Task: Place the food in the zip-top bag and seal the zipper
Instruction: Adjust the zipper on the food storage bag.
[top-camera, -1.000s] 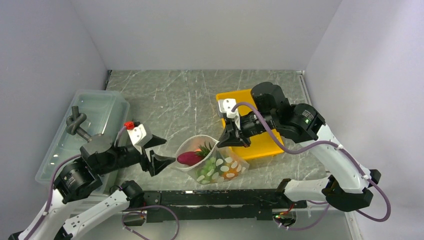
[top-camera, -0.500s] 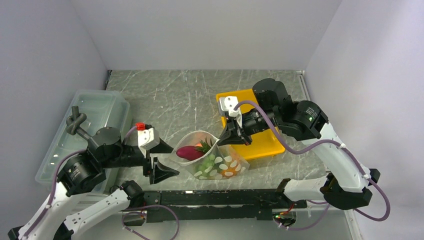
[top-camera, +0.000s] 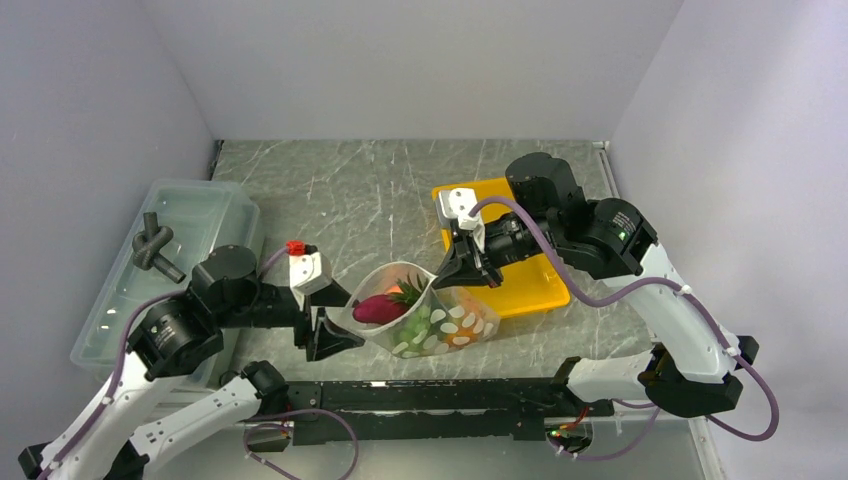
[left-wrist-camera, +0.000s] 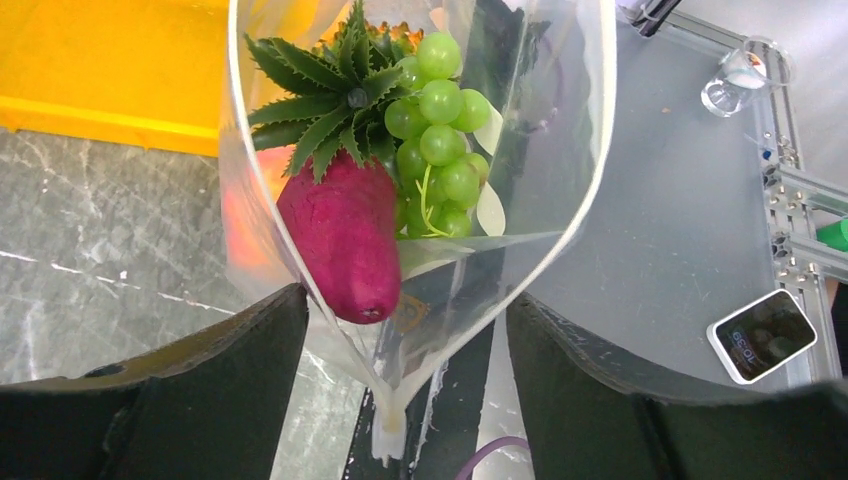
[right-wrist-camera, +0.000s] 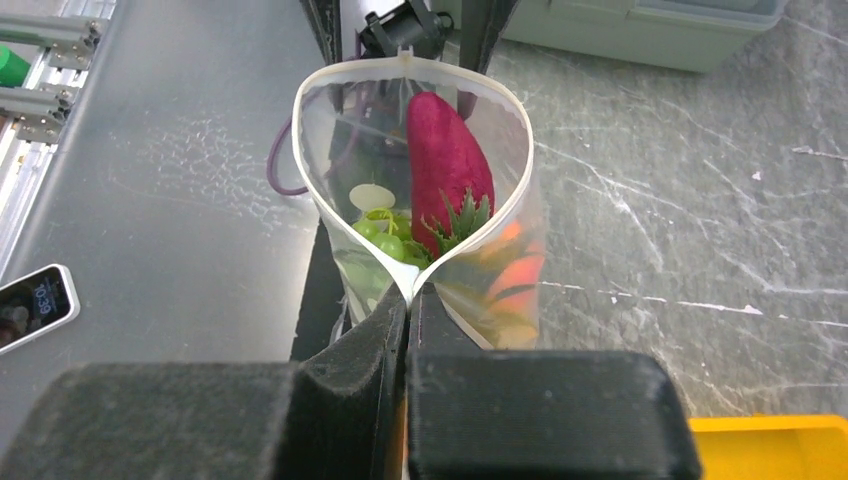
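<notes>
The clear dotted zip-top bag (top-camera: 440, 325) hangs open from my right gripper, above the table. It holds the dark red-purple piece (left-wrist-camera: 345, 235), green grapes (left-wrist-camera: 435, 130) and the pineapple with its green crown (left-wrist-camera: 335, 100); an orange-peach shape (right-wrist-camera: 510, 280) shows through the wall. The zipper (right-wrist-camera: 400, 65) is a whitish strip around the open mouth. My right gripper (top-camera: 452, 280) is shut on the mouth's far corner (right-wrist-camera: 408, 295). My left gripper (left-wrist-camera: 405, 330) is open, with its jaws either side of the mouth's near corner (left-wrist-camera: 395, 410), not touching it.
A yellow tray (top-camera: 530, 290) lies behind the bag under the right arm. A translucent lidded bin (top-camera: 190, 230) with a black knotted object (top-camera: 152, 248) stands at the left. A phone (left-wrist-camera: 765, 335) lies by the metal rail (top-camera: 430, 395) at the near edge.
My left gripper has moved right, up to the bag's near corner, and now straddles it, still open. The right gripper has kept its hold; the bag shifted slightly.
</notes>
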